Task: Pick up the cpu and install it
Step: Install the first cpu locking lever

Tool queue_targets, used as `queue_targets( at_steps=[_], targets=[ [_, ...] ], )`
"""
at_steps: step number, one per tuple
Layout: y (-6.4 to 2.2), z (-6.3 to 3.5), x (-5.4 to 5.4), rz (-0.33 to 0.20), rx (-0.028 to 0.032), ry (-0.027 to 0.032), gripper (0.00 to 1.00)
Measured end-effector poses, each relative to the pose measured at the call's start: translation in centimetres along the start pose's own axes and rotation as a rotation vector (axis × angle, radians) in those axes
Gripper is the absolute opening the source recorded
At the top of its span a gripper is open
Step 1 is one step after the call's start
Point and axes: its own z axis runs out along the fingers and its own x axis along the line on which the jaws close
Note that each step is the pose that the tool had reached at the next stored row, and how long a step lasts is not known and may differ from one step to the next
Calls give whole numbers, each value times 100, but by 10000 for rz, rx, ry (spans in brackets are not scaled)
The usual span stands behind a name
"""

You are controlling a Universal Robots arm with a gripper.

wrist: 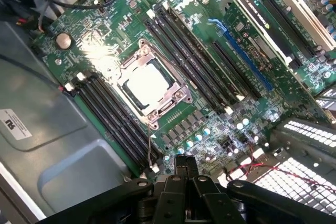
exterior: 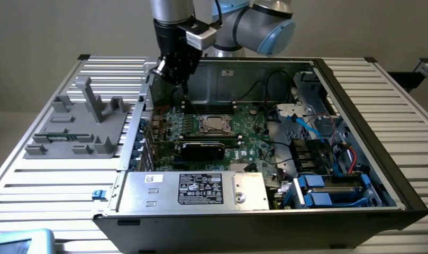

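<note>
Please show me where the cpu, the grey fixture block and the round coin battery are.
cpu (wrist: pixel 146 83): wrist view, middle of its shiny top.
grey fixture block (exterior: pixel 92 103): exterior view, on its tall upright post.
coin battery (wrist: pixel 63 39): wrist view, centre of the disc.

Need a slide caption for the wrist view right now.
Wrist camera looks down on the cpu sitting inside the motherboard socket frame, flanked by memory slots.

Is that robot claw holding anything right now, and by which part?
Nothing seen in the gripper; the shiny silver square cpu lies in the metal-framed socket.
</note>
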Motion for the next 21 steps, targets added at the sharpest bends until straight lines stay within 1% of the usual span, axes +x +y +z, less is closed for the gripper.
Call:
queue_targets(
  at_steps=[12,18,21],
  targets=[
    [0,2,0,1923,-89,-18,11],
    [0,3,0,2590,-116,-20,11],
    [0,3,0,2595,-117,-21,11]
  ],
)
